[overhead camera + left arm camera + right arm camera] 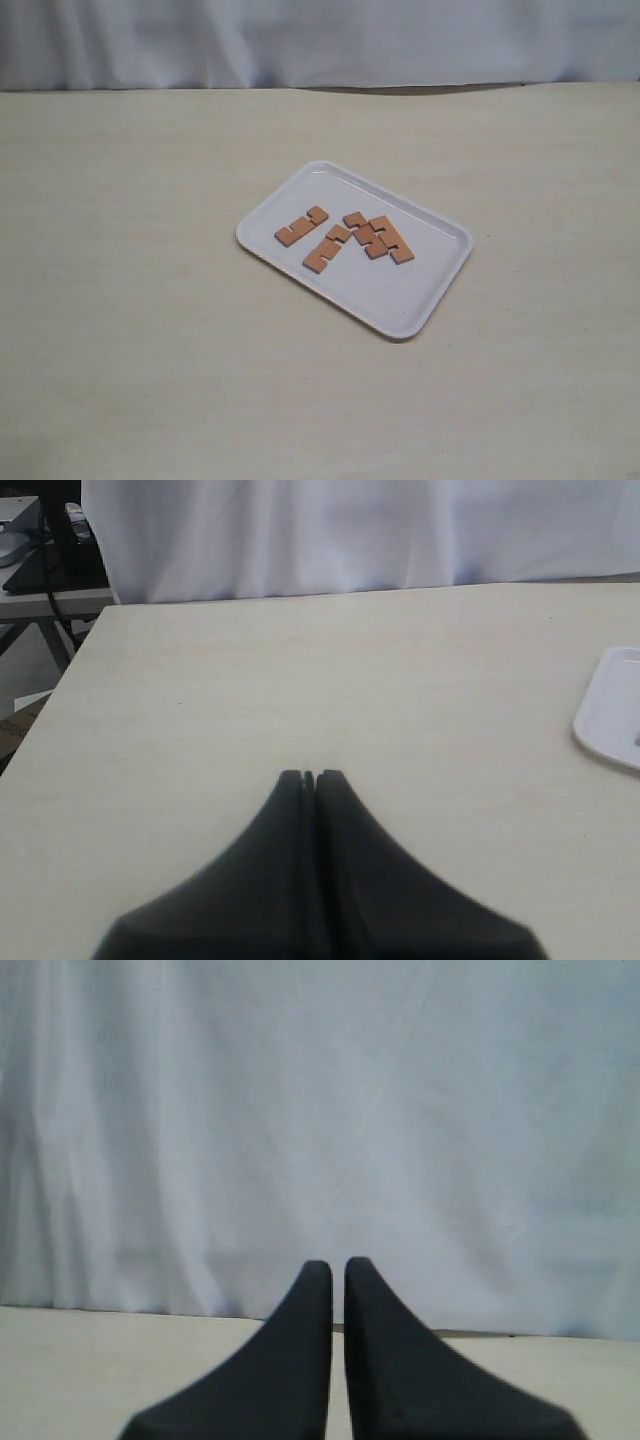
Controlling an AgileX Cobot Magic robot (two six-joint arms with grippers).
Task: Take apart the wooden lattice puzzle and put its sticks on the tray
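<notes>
Puzzle sticks [327,248], reddish-brown and notched, lie loose on the white tray [400,290], just right of centre in the exterior view.

Largest is the pale table [150,350], which fills most of that view. Its far edge runs along the top of the frame, where a white curtain [320,40] hangs behind it. Tabletop stretches wide on every side of the tray, widest toward the left and bottom of the frame.

The tray sits at a slant, with its long sides running from upper left to lower right, and has a low rim all round. One of the sticks lies alone toward the tray's left end and another near the middle. A small cluster sits to the right of those, its pieces touching or overlapping; how many are in it cannot be told. The lower right part of the tray floor is bare.

In the left wrist view, the left gripper [310,776] is pressed closed and holds nothing, above open tabletop. A corner of the tray shows at the right edge of the frame. The table's side edge and some dark equipment [40,550] beyond it show at upper left.

In the right wrist view, the right gripper [338,1265] has only a thin slit between its fingers and holds nothing. It faces the curtain, with a strip of table below.
</notes>
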